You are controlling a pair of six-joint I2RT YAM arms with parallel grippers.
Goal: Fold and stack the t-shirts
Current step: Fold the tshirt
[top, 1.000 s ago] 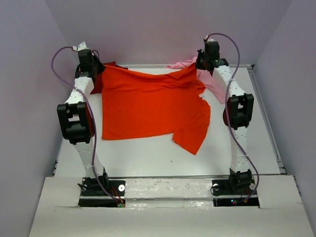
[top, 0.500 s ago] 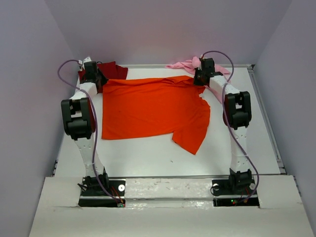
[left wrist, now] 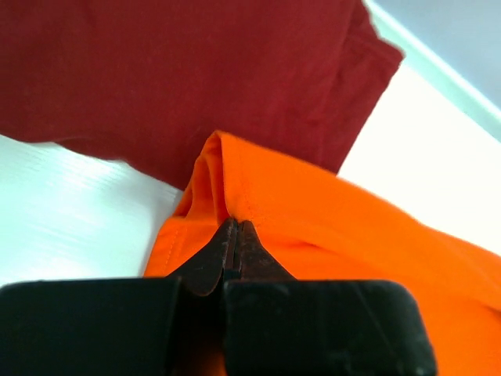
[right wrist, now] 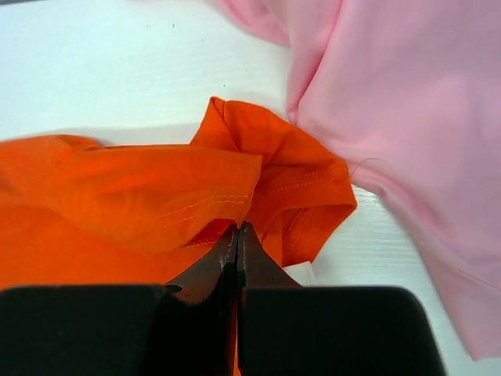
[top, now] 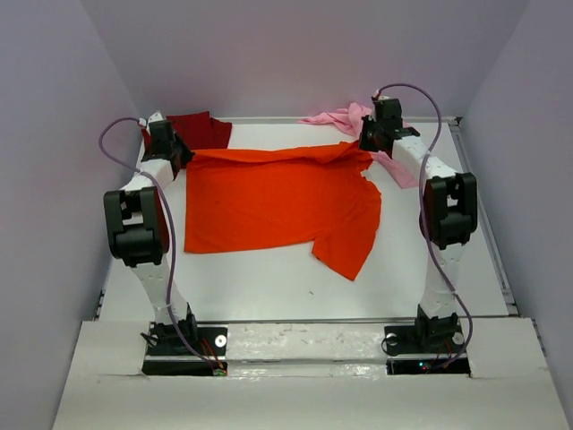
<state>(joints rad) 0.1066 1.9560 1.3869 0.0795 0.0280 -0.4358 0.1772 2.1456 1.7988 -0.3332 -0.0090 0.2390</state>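
Orange tee: smooth knit, spread mostly flat on the white table, far hem rumpled, one sleeve skewed at its near right corner. Left gripper is pinched tight on its far left corner, a hem fold between the jaws. Right gripper is clamped on its bunched far right corner. Dark red tee lies flat just behind the left corner. Pink tee lies crumpled just behind the right corner.

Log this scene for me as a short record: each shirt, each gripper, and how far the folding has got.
orange t-shirt: spread on the table, unfolded
dark red t-shirt: far left corner of the table
light pink t-shirt: crumpled, far right
left gripper: shut on the orange t-shirt's far left corner
right gripper: shut on its far right corner
stack: none yet
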